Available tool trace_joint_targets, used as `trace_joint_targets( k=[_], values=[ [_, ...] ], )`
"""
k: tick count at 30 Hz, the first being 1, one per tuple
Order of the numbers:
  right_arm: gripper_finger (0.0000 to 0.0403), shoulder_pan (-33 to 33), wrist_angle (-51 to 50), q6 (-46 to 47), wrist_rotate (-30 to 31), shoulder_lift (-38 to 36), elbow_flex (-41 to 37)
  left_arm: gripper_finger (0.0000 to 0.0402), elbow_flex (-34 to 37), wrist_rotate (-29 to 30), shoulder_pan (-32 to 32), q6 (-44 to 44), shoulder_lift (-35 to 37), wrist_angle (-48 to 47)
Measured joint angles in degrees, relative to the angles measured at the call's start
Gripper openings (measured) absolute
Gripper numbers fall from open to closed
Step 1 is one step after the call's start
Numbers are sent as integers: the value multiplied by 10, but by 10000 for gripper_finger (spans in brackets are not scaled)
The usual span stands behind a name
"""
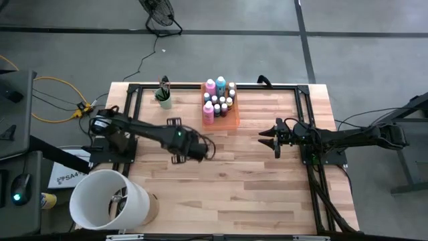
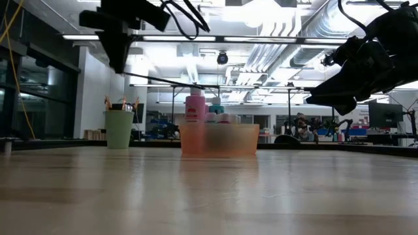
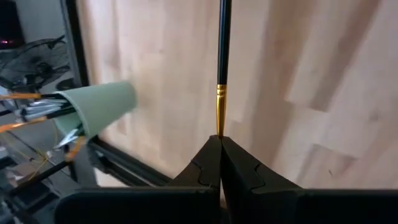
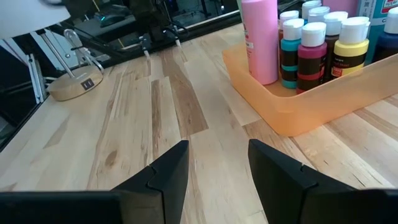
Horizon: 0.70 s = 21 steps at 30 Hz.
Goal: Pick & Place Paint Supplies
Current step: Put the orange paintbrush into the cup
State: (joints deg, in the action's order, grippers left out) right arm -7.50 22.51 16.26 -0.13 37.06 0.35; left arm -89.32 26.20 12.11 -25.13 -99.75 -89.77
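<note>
While bottle labels stay unreadable, left pincer (image 3: 219,144) clamps a thin black gold-ferruled brush (image 3: 222,56), bristles hidden; right pincer (image 4: 217,163) gapes, released.

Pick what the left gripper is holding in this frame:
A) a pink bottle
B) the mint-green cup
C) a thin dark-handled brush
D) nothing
C: in the left wrist view the left gripper is shut on a thin brush, whose gold ferrule and dark handle stick out from between the fingertips.
</note>
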Motion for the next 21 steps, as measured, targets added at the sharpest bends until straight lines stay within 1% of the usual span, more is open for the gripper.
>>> trace_joint_targets(
  k=[5,11,17,21],
  values=[
    [160,0,0,0,0,0,0,0,1,11,-49,64,19,-2],
    [160,0,0,0,0,0,0,0,2,37,-88,158,57,-1],
    [160,0,0,0,0,0,0,0,2,112,-91,272,100,-2],
    [160,0,-1,0,0,0,0,0,2,139,-91,349,125,-3]
  ],
)
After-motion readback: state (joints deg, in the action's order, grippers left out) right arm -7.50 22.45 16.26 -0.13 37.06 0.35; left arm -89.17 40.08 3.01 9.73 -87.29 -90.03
